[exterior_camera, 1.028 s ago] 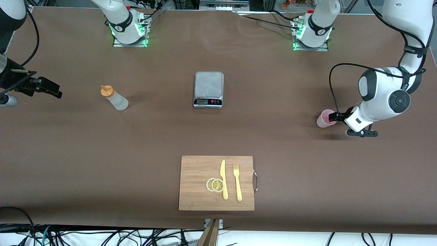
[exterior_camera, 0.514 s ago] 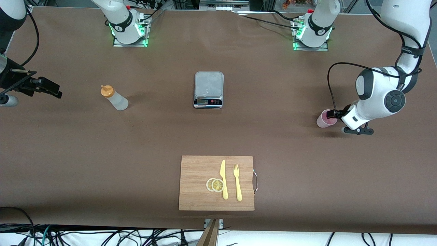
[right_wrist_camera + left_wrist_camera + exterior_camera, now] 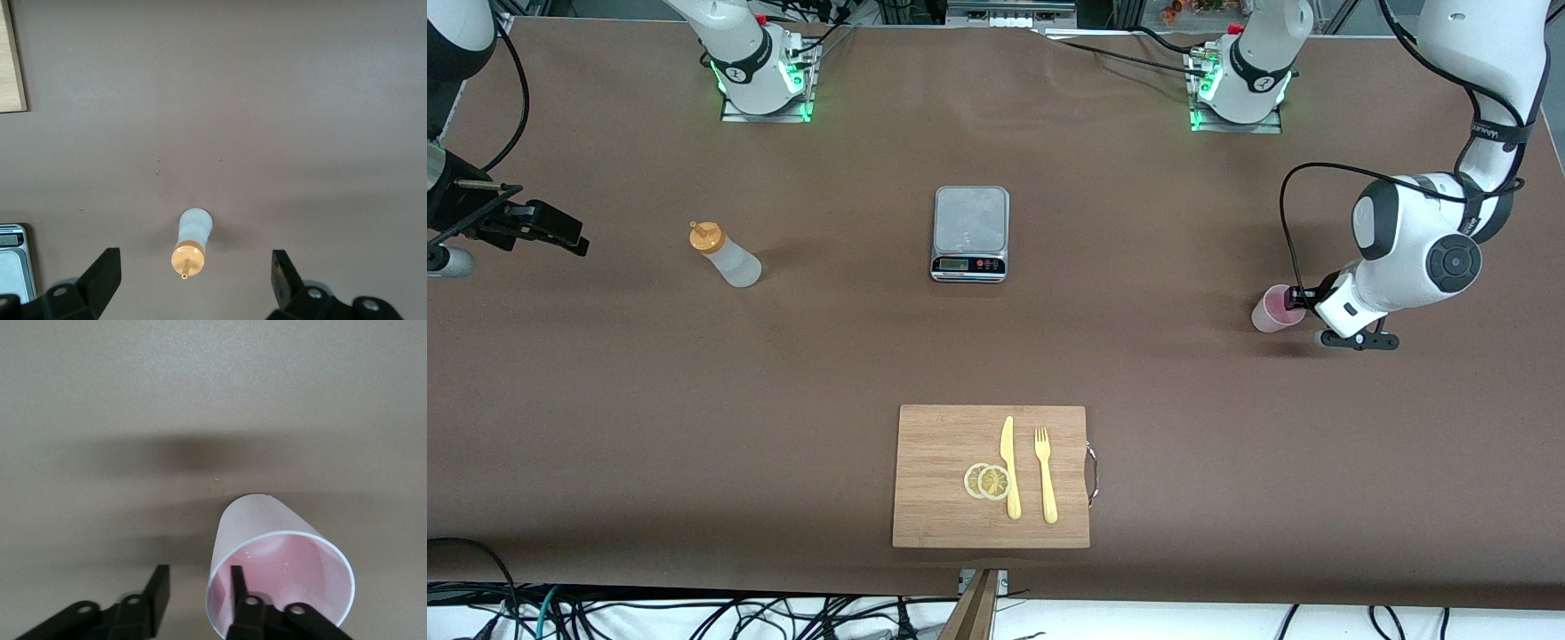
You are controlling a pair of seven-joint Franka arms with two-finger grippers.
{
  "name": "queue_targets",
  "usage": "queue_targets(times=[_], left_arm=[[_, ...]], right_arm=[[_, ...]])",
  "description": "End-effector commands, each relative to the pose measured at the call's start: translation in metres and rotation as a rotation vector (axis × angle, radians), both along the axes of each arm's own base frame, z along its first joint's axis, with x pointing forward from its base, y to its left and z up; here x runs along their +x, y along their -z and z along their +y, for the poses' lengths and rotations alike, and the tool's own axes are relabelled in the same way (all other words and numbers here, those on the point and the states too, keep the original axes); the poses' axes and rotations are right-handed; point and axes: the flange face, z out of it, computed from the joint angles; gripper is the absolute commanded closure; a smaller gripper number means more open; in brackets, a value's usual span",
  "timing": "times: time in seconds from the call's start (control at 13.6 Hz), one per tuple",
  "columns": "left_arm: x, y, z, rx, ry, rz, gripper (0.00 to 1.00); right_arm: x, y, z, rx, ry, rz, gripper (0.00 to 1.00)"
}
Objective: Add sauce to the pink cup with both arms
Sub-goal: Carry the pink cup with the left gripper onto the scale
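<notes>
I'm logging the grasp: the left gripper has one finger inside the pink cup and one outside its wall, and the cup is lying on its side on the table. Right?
Not quite. The pink cup stands upright on the table, mouth up, as the left wrist view shows. The rest holds: the left gripper has one finger inside the cup and one outside its wall.

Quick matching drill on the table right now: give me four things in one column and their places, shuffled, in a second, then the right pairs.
Things:
1. pink cup
2. sauce bottle
3. scale
4. lemon slices

Places:
A. on the cutting board, beside the knife
B. mid-table, between the two arm bases' ends
C. standing toward the right arm's end, untouched
D. toward the left arm's end, its wall between the left gripper's fingers

Pairs: 1-D, 2-C, 3-B, 4-A
</notes>
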Motion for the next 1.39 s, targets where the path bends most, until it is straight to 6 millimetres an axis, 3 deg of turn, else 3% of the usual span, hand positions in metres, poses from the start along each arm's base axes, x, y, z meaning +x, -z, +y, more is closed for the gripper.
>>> queue_targets(times=[0.0,0.15,0.29,0.44,0.59,0.73,0.88,1.1,1.32], left_arm=[[0.003,-0.004,0.0,-0.009,0.011,-0.016,0.82],[0.005,-0.008,-0.001,-0.009,0.012,-0.022,1.0],[0.014,-0.024,-0.004,-0.009,0.017,-0.029,1.0],[0.033,-0.054,-0.031,-0.015,0.056,-0.029,1.0],[0.051,-0.085,-0.077,-0.048,0.089,-0.038,1.0],[0.051,-0.097,-0.143,-0.082,0.143,-0.057,1.0],[0.041,-0.104,-0.224,-0.105,0.135,-0.06,1.0],[-0.003,-0.104,-0.343,-0.105,0.13,-0.042,1.0],[-0.047,-0.104,-0.425,-0.143,0.091,-0.012,1.0]], right_arm=[[-0.002,-0.003,0.001,0.014,0.001,-0.003,0.0],[-0.002,-0.003,0.001,0.015,0.001,-0.002,0.0],[-0.002,-0.003,0.001,0.015,0.001,-0.002,0.0],[-0.002,-0.003,0.0,0.015,0.002,-0.002,0.0],[-0.002,-0.003,0.0,0.015,0.002,-0.002,0.0],[-0.002,-0.003,0.0,0.015,0.002,0.0,0.0],[-0.002,-0.003,0.0,0.015,0.002,0.0,0.0],[-0.002,-0.003,0.0,0.015,0.004,0.0,0.0],[-0.002,-0.003,0.0,0.015,0.004,0.0,0.0]])
